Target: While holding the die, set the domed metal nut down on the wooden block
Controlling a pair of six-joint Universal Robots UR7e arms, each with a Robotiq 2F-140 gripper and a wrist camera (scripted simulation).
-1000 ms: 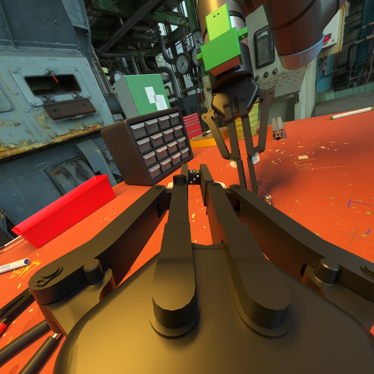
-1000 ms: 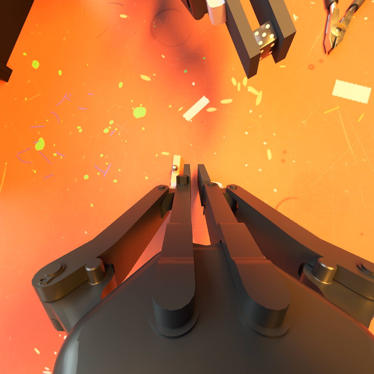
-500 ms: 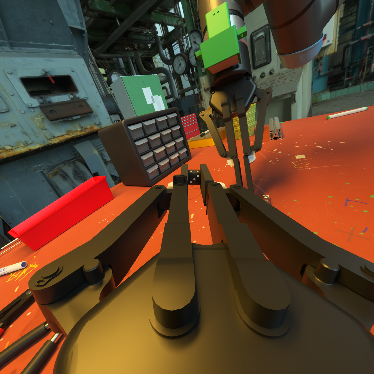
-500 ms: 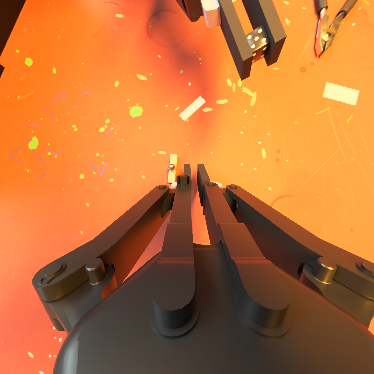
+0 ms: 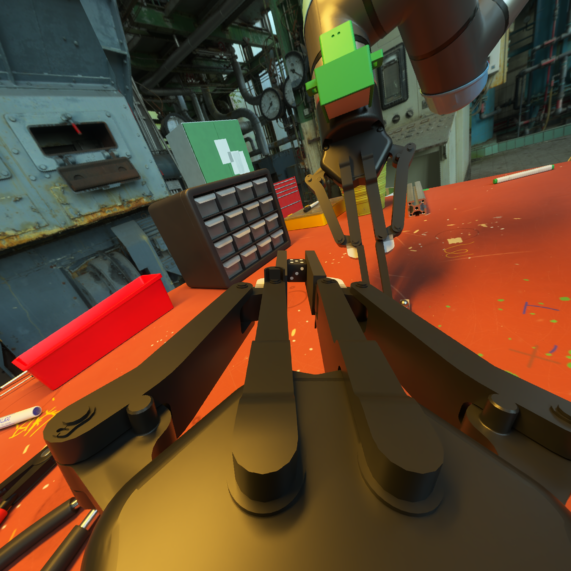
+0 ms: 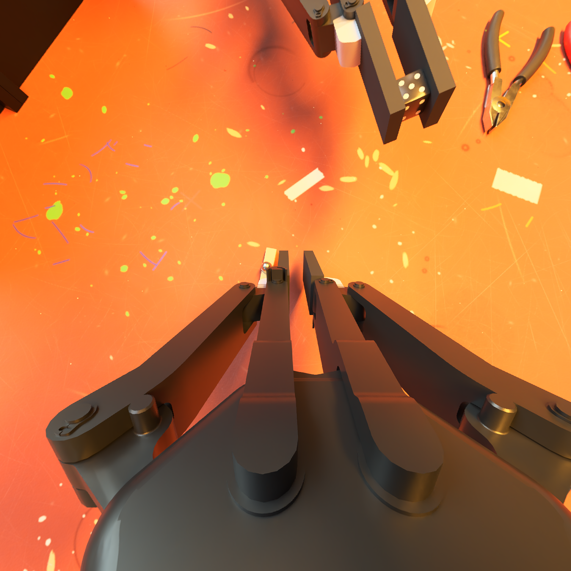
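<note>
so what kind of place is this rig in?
Looks like a workbench inside an industrial plant or boiler room. Pressure gauges and pipework stand behind the orange table, which bears a small-parts drawer cabinet, a red bin and pliers.

An orange tabletop (image 5: 463, 278), scratched and flecked with paint, runs to the far right under warm light. At far left stands rusty grey machinery (image 5: 61, 154), with pipes and gauges (image 5: 270, 103) beyond. A green cabinet (image 5: 213, 148) sits behind, a tiled floor (image 5: 525, 151) far right.
</note>
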